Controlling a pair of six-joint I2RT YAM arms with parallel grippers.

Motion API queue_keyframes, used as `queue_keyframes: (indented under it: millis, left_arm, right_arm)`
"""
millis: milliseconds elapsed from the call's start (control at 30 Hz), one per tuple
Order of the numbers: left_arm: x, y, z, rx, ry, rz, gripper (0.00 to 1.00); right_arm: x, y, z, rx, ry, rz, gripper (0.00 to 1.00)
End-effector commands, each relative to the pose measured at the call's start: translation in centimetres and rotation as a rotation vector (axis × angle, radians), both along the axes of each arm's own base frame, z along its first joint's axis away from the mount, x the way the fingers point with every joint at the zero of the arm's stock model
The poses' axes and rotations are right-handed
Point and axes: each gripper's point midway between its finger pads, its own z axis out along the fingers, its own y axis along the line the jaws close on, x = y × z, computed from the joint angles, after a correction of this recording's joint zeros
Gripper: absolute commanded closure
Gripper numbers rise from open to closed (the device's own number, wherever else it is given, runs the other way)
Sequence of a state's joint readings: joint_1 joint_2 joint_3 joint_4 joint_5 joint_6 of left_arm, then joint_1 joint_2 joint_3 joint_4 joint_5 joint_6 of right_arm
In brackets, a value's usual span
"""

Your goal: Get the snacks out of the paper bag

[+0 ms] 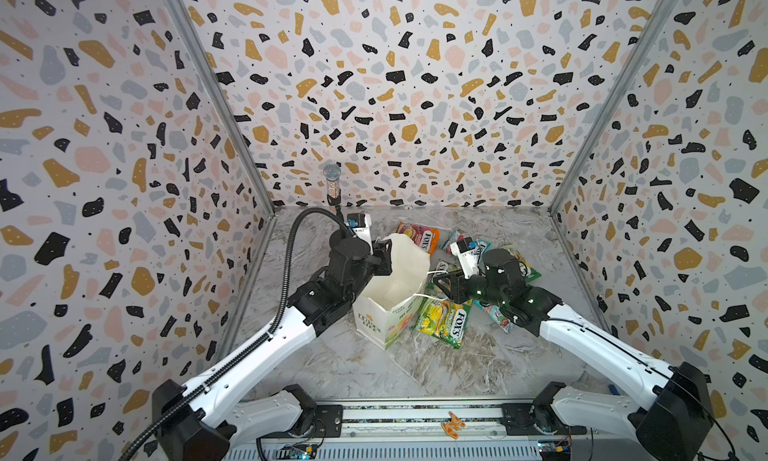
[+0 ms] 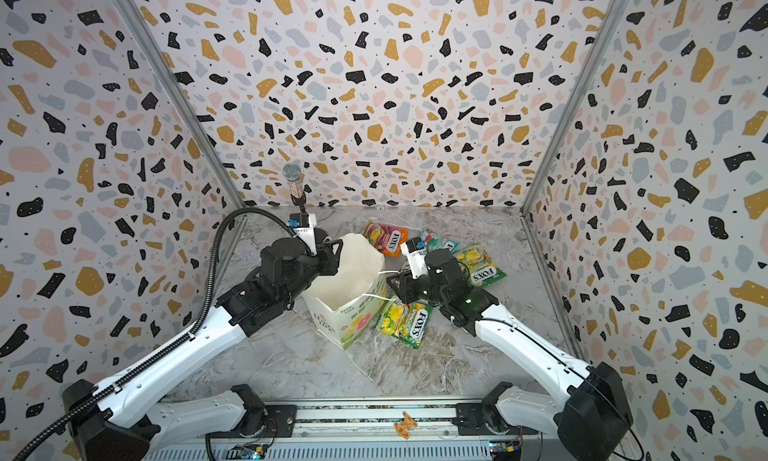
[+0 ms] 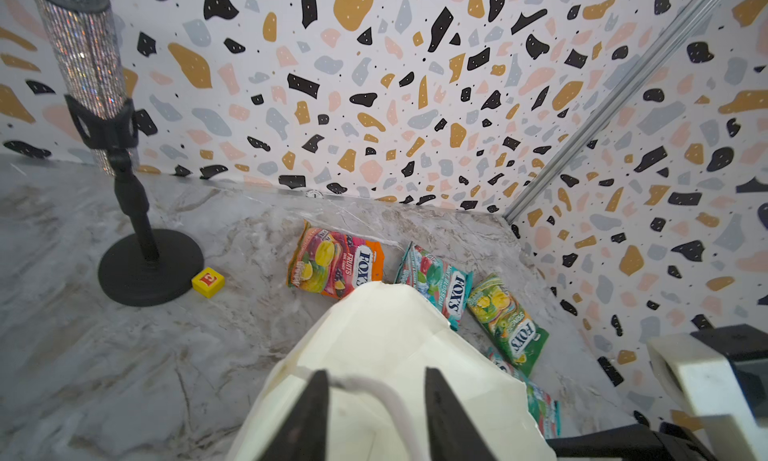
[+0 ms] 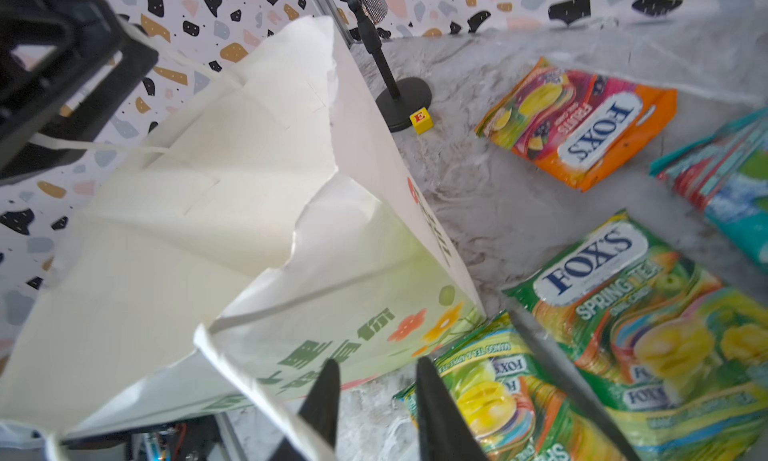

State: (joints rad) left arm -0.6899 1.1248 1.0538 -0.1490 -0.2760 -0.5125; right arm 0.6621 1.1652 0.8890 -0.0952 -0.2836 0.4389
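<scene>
My left tool (image 3: 376, 373) stood part-open astride the paper bag's (image 3: 395, 338) rim and cord handle (image 3: 374, 388), my right tool (image 4: 378, 361) part-open and empty just beside that standing bag, and past it the snacks (image 1: 442, 324) lay spread on the tabletop (image 1: 478, 367) toward the back wall (image 1: 415, 105).

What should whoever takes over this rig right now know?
Left claw: open at the bag rim on its far left side, cord handle between its jaws.
Right claw: open beside the bag's right side, gripping nothing.
Snacks: six show, all lying on the table right of and behind the bag.
Done: none shows inside the bag, so it looks emptied.
Left: probably only to check the bag's bottom and pull both claws clear.
</scene>
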Motion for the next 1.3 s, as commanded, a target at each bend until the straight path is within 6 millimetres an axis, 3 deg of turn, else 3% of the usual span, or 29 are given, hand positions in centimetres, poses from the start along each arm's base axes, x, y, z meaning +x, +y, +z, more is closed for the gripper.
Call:
queue_keyframes:
  millis: [0,200,367,600,767,933,1067,1267]
  left_arm:
    - [0.0,0.6,3.1,-0.027,-0.079,0.016,0.48]
    - [-0.2,1.2,4.2,-0.010,-0.102,0.024,0.16]
    - [-0.6,2.2,5.3,0.022,-0.133,0.047,0.01]
    - [-1.4,3.9,7.7,0.082,-0.196,0.078,0.00]
    - [-2.3,6.2,9.7,0.120,-0.281,0.152,0.00]
    - [-2.6,8.4,11.0,0.180,-0.322,0.239,0.00]
    - [-2.8,9.7,11.3,0.217,-0.330,0.301,0.00]
    - [-2.8,10.0,10.8,0.235,-0.326,0.310,0.00]
  right_arm:
    - [0.2,0.1,3.3,0.040,-0.071,-0.001,0.54]
    - [0.2,-0.1,4.4,0.044,-0.087,-0.002,0.35]
    - [0.1,-0.2,5.7,0.051,-0.134,0.004,0.20]
    - [-0.2,0.2,7.9,0.058,-0.210,0.049,0.06]
    - [-0.3,0.1,10.0,0.054,-0.299,0.064,0.03]
    - [0.9,-0.9,12.0,0.062,-0.382,-0.018,0.03]
    - [1.8,-1.2,12.6,0.068,-0.431,-0.068,0.03]
    - [2.4,0.4,11.9,0.085,-0.428,-0.017,0.03]
